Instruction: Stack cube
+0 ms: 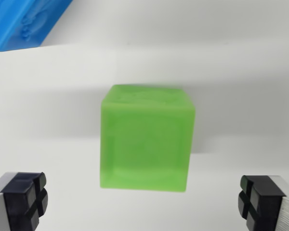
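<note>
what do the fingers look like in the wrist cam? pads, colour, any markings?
Only the tips show, in the bottom corners. Each of the fingers has a black, blocky pad with a cross-shaped groove on its face, mounted on a light grey or silvery body; the one at the wrist view's right matches. No cables or printed markings in view.

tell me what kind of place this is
Probably a lab or test bench for robot handling: a plain white tabletop, bare but for two toy-like blocks, a green cube and a blue cube, with an open pincer nearby.
</note>
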